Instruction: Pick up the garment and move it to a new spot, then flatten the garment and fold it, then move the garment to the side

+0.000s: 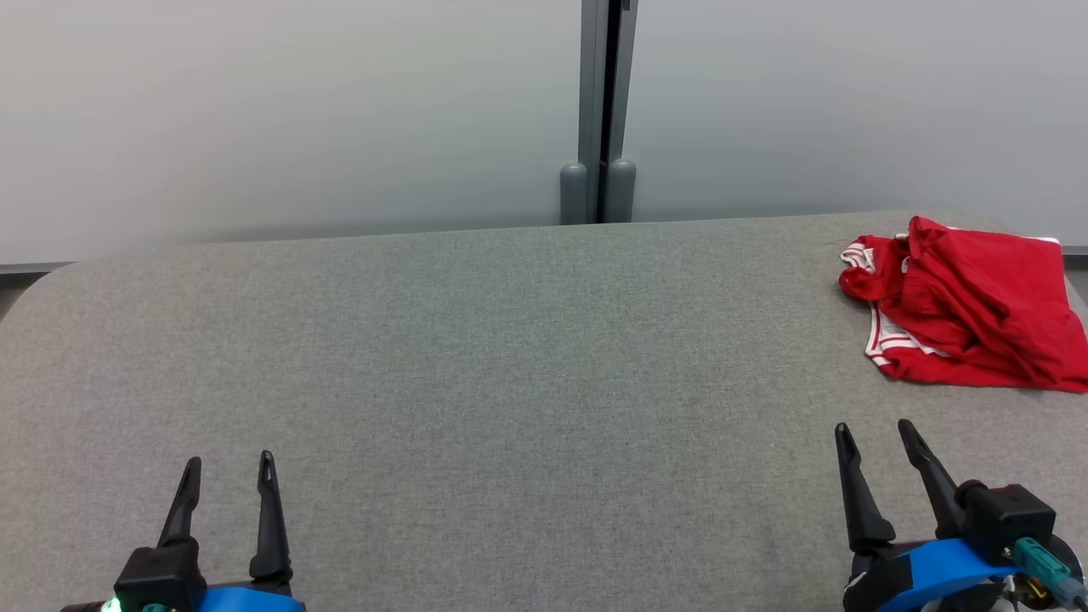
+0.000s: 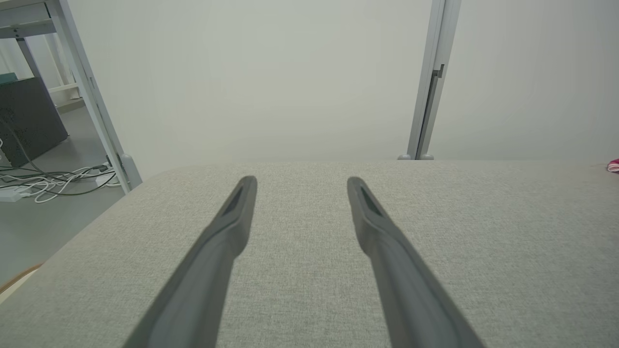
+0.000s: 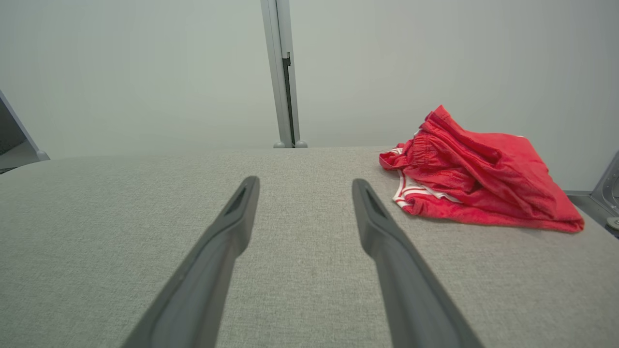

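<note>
A crumpled red garment [image 1: 969, 310] with white stripes lies bunched at the far right of the grey table [image 1: 510, 357]. The right wrist view shows the garment [image 3: 478, 179] ahead and to the right of the fingers. A sliver of the garment [image 2: 614, 166] peeks in at the right edge of the left wrist view. My right gripper [image 1: 875, 435] hovers open near the front right, short of the garment and apart from it. At the front left my left gripper [image 1: 229, 467] is open too, nothing between its fingers.
A pale partition wall with a grey vertical post [image 1: 599, 110] stands behind the table. Off the table's left end, the left wrist view shows cables [image 2: 53, 179] on the floor and a metal frame leg [image 2: 96, 96]. The table's corners are rounded.
</note>
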### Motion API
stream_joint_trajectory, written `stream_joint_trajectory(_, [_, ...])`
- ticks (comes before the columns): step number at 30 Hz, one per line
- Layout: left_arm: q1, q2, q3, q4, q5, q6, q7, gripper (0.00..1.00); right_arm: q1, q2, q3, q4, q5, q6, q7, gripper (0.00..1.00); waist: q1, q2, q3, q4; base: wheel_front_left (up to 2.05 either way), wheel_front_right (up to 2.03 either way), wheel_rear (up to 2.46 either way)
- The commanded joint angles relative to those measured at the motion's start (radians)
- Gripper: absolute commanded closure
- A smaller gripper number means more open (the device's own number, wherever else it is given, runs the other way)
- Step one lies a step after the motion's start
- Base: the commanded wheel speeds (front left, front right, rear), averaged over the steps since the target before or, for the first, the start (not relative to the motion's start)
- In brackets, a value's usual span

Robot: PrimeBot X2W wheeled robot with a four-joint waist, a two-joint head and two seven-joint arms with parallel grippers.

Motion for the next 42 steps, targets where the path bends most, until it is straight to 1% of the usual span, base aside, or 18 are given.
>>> stream_joint_trajectory(1, [0.007, 0.004, 0.0, -0.005, -0.004, 0.006, 0.001, 0.0, 0.017, 0.001, 0.001, -0.003, 0.009, 0.0, 0.005, 0.0, 0.0, -0.0001, -0.001, 0.0, 0.0, 0.0, 0.0])
stream_joint_trajectory(10, [0.011, 0.01, -0.004, -0.01, -0.006, 0.013, 0.0, 0.0, 0.019, 0.001, 0.003, -0.002, 0.012, 0.0, 0.003, 0.0, 0.0, -0.0001, -0.003, 0.001, 0.0, 0.0, 0.0])
stream_joint_trajectory(11, [0.001, 0.005, -0.006, -0.007, -0.002, 0.009, 0.003, 1.0, 0.002, 0.0, 0.003, 0.0, 0.002, 0.0, 0.003, 1.0, 0.0, -0.0001, -0.003, 0.001, 0.0, 0.0, 0.0])
stream_joint_trajectory(16, [0.007, -0.013, -0.01, 0.035, -0.016, 0.006, 0.009, 1.0, 0.005, 0.006, 0.0, 0.043, 0.017, 0.0, 0.013, 1.0, 0.0, -0.0001, -0.003, 0.001, 0.0, 0.0, 0.0])
stream_joint_trajectory(28, [-0.027, -0.032, 0.023, 0.045, -0.244, -0.025, 0.06, 1.0, -0.013, 0.004, -0.01, 0.044, 0.257, 0.0, 0.057, 1.0, 0.0, -0.0001, -0.003, 0.003, 0.0, 0.0, 0.0])
stream_joint_trajectory(42, [-0.06, -0.051, 0.052, 0.053, -0.473, -0.056, 0.11, 1.0, -0.03, 0.003, -0.019, 0.044, 0.496, 0.0, 0.099, 1.0, 0.0, -0.0001, -0.003, 0.005, 0.0, 0.0, 0.0])
